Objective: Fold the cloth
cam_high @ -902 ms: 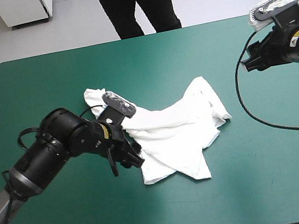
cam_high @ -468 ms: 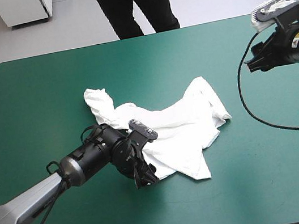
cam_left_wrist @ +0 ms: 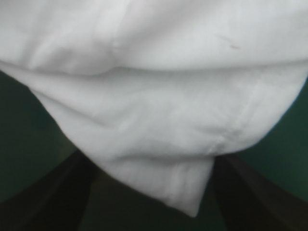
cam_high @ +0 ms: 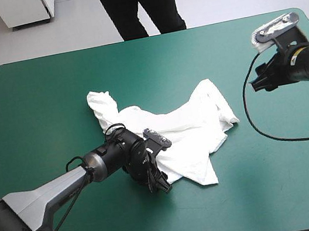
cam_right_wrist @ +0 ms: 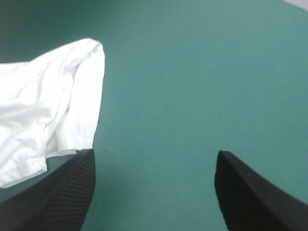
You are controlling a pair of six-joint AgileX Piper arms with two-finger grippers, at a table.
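The white T-shirt [cam_high: 181, 132] lies crumpled in the middle of the teal-green table, one end trailing toward the far left. My left gripper [cam_high: 159, 183] is low on the table at the shirt's near-left corner. In the left wrist view its black fingers [cam_left_wrist: 53, 192] stand apart, and a hemmed corner of the T-shirt [cam_left_wrist: 163, 125] lies between them; the left gripper [cam_left_wrist: 154, 161] is open. My right gripper [cam_high: 257, 80] hangs above the table's right side, apart from the cloth. The right gripper [cam_right_wrist: 155, 153] is open over bare cover, with a fold of the T-shirt [cam_right_wrist: 53, 106] off to one side.
The teal-green cover [cam_high: 45, 98] is bare around the shirt on all sides. The table's right edge [cam_high: 304, 19] lies just behind my right arm.
My left arm has stretched out and dropped, carrying its gripper along the shirt's near-left edge to the near corner. My right gripper has shifted slightly left and lower.
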